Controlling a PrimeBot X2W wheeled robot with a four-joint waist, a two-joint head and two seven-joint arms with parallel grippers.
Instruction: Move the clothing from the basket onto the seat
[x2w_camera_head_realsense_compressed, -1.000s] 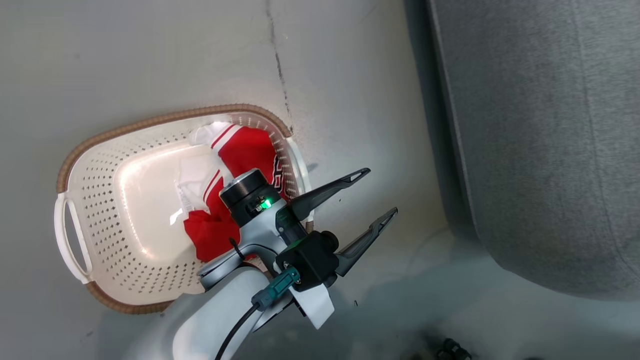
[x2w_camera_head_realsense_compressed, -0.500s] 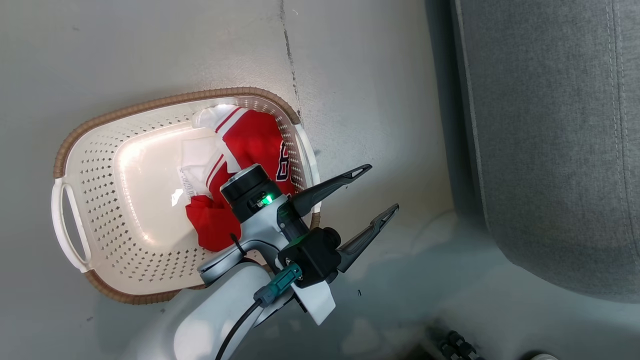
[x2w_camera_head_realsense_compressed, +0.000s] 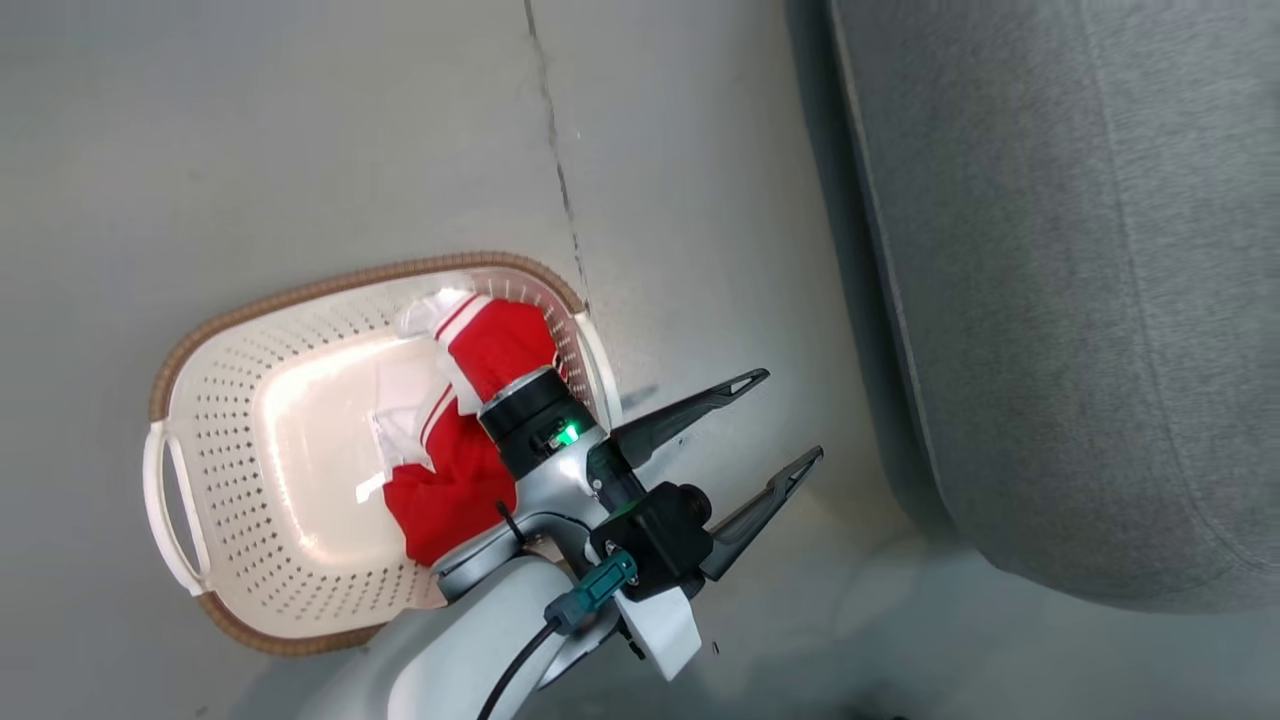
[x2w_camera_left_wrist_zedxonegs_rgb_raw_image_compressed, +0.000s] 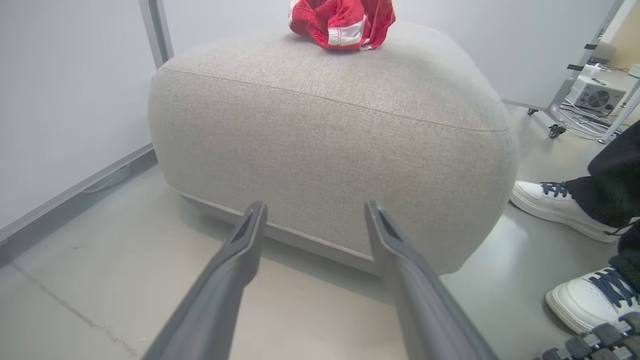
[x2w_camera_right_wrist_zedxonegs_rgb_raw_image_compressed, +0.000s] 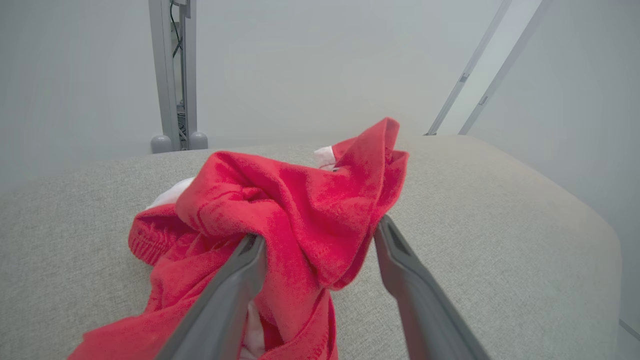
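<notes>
- R gripper (x2w_camera_right_wrist_zedxonegs_rgb_raw_image_compressed: 320, 229): fingers spread wide, nothing pinched. Red shorts (x2w_camera_right_wrist_zedxonegs_rgb_raw_image_compressed: 280, 210) lie bunched between & behind them on top of the seat (x2w_camera_right_wrist_zedxonegs_rgb_raw_image_compressed: 500, 225); cloth appears to touch one finger.
- L gripper (x2w_camera_head_realsense_compressed: 790, 415): also wide & empty, over the floor (x2w_camera_head_realsense_compressed: 300, 150) just beside the seat's side, tips aimed at the seat.
- Red jersey (x2w_camera_head_realsense_compressed: 495, 345) lies crumpled in the basket (x2w_camera_head_realsense_compressed: 300, 297), at the basket end nearer the seat. The basket stands on the floor, near the seat but apart.
- A person's shoes (x2w_camera_left_wrist_zedxonegs_rgb_raw_image_compressed: 555, 200) stand by the seat's corner.
- Judged step: shorts are on the seat, jersey next.
- To do it well: R arm should back straight off the seat w/o snagging cloth. L arm should turn away from the seat, drop into the heap's thickest fold, close fully, then lift above the rim before swinging to the seat.
</notes>
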